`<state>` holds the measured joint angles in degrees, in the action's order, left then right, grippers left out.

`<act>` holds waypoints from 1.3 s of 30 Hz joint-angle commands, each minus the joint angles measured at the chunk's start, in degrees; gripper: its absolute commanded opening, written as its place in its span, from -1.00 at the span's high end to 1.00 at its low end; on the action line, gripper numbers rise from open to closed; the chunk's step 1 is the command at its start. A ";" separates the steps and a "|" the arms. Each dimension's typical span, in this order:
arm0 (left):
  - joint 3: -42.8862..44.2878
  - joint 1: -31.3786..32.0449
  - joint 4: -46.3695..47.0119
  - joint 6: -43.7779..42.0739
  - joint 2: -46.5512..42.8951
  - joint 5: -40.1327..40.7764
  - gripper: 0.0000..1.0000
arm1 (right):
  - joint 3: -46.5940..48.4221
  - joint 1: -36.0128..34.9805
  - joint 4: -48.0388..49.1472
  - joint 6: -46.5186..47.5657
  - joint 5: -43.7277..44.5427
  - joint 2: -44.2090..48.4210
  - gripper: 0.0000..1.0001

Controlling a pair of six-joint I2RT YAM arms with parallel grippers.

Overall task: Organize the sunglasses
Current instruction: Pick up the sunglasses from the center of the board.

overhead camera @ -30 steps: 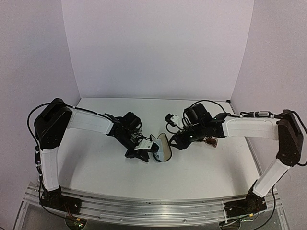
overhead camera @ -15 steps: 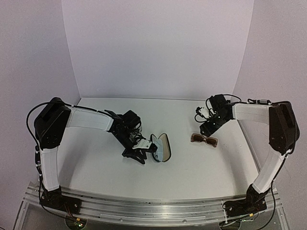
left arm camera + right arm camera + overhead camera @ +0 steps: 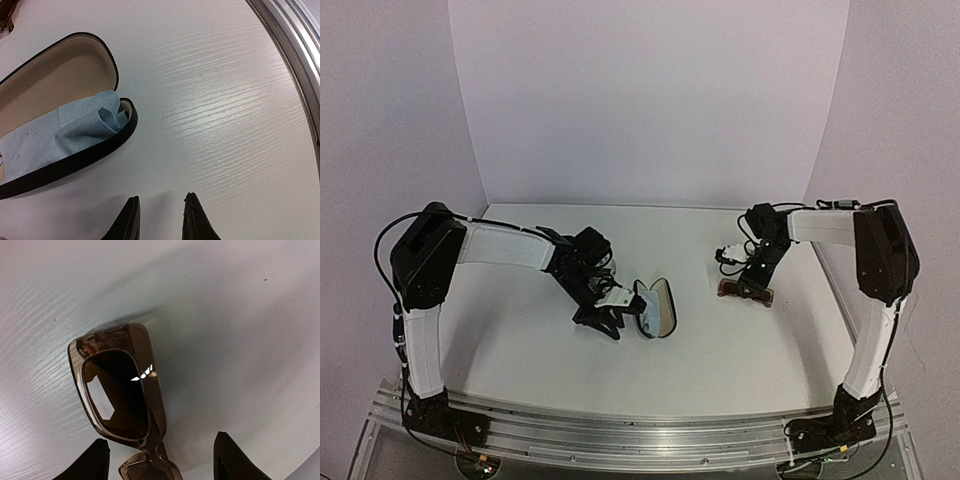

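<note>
The brown translucent sunglasses (image 3: pixel 756 294) lie on the white table at the right. My right gripper (image 3: pixel 744 281) is just over them, open. In the right wrist view the brown sunglasses (image 3: pixel 120 395) lie lens-up, their bridge between my wide-open right gripper (image 3: pixel 161 437) fingers, which do not touch them. My left gripper (image 3: pixel 610 325) sits low on the table beside the open black case (image 3: pixel 660 307), open and empty. In the left wrist view my left gripper (image 3: pixel 161 197) holds nothing. The white sunglasses are not in view.
The open case (image 3: pixel 75 155) has a beige lining and holds a crumpled pale blue cloth (image 3: pixel 65 132). The table's metal front rail (image 3: pixel 295 45) runs along the near edge. White walls stand behind and at both sides.
My right arm pulled away from the case at the centre, swung to the right, then came down over the brown sunglasses. My left gripper has barely moved.
</note>
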<state>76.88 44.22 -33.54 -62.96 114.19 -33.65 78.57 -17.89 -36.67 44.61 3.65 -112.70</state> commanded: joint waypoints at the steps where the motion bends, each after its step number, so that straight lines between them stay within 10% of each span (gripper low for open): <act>1: 1.75 -0.64 -0.40 0.50 -1.54 -0.18 0.55 | 2.53 0.41 -6.24 4.99 -1.67 -2.70 -0.28; 7: 1.87 -1.02 0.27 0.91 -1.23 -0.22 0.55 | 3.97 0.40 -6.39 4.69 0.00 -6.45 -0.21; 16: 3.39 -2.89 -2.74 -0.22 -1.75 0.06 0.54 | 6.00 0.40 -6.37 -0.94 -0.86 -6.81 0.65; 25: 3.06 -4.07 -0.71 0.51 -1.86 0.31 0.51 | 5.19 0.40 -6.11 -14.41 -11.54 -0.43 0.82; 39: 1.94 -4.26 1.48 1.89 -1.77 -0.92 0.50 | -0.67 -8.76 17.32 -64.94 -22.83 13.85 0.84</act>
<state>78.52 40.16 -33.60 -61.93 114.19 -32.95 80.66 -19.14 -30.21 -0.69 -16.91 -101.36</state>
